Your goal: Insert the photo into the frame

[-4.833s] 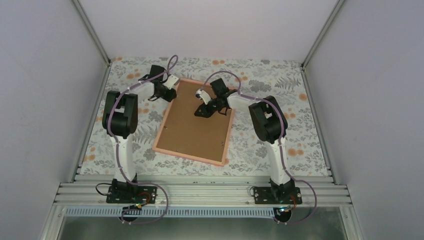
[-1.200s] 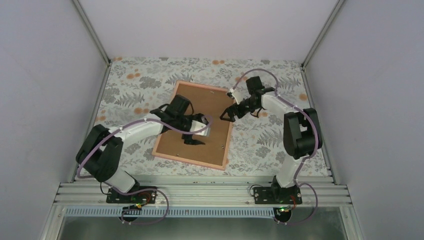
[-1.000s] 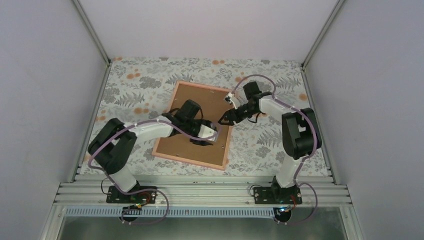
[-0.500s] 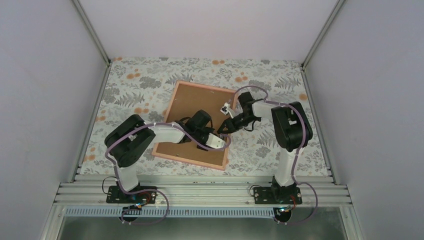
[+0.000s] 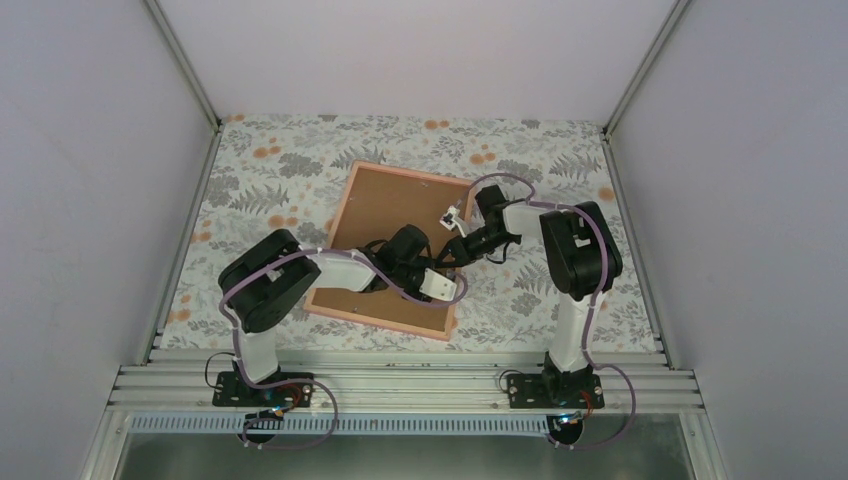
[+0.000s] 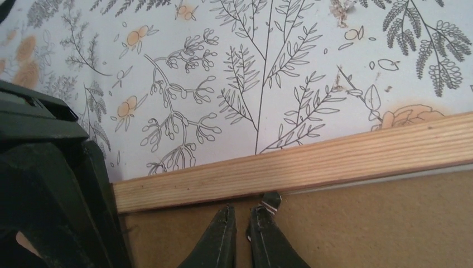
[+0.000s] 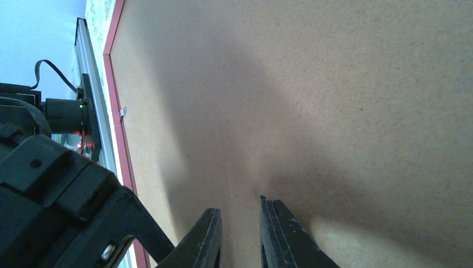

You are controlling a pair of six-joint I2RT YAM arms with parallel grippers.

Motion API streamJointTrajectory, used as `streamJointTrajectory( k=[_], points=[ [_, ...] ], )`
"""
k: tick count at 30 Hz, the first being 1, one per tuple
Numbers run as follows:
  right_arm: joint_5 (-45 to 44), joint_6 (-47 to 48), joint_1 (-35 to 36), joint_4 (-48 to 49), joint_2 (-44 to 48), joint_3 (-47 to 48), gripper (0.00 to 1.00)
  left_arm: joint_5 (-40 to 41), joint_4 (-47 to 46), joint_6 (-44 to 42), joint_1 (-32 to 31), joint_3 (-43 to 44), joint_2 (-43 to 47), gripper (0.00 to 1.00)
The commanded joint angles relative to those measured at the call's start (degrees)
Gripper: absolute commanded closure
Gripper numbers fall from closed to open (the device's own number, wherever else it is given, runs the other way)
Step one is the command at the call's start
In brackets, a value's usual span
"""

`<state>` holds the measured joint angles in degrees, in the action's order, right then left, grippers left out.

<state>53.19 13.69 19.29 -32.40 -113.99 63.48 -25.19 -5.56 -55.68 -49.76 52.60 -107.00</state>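
Top external view: we are seeing the frame (image 5: 370, 316) lying back-up mid-table, backing board (image 7: 334, 111) filling it.
Left gripper (image 6: 244, 211): fingers are sitting nearly together, gripping nothing, beside a metal tab (image 6: 271, 201) at the frame's 4 o'clock.
Right gripper (image 7: 239, 211): fingers are hovering nearly closed, empty, toward 3 o'clock.

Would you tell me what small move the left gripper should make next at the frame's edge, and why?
Probably ease the left gripper a touch toward the small metal tab, so its nearly closed tips can push the tab aside. The frame lies face down with the backing board in it, and that tab, right beside the fingertips, apparently holds the board in.
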Motion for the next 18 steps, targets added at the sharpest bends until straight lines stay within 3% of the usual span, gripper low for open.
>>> streamJointTrajectory(
  k=[1, 9, 18],
  points=[
    [-6.58, 0.49, 0.31, -0.35, -3.14, -2.18, 0.80, 6.23, -1.94, 4.04, -0.26, -1.97, -3.16, 0.92],
    [-6.87, 0.29, 0.73, -0.02, -2.40, -2.57, 0.80, 6.25, -2.23, 8.86, -0.25, -2.53, -2.37, 0.95],
    [-7.55, 0.24, 0.97, 0.33, -2.11, -2.75, 0.80, 2.33, 0.33, 2.05, 0.45, -6.11, 6.23, 0.93]
  ],
)
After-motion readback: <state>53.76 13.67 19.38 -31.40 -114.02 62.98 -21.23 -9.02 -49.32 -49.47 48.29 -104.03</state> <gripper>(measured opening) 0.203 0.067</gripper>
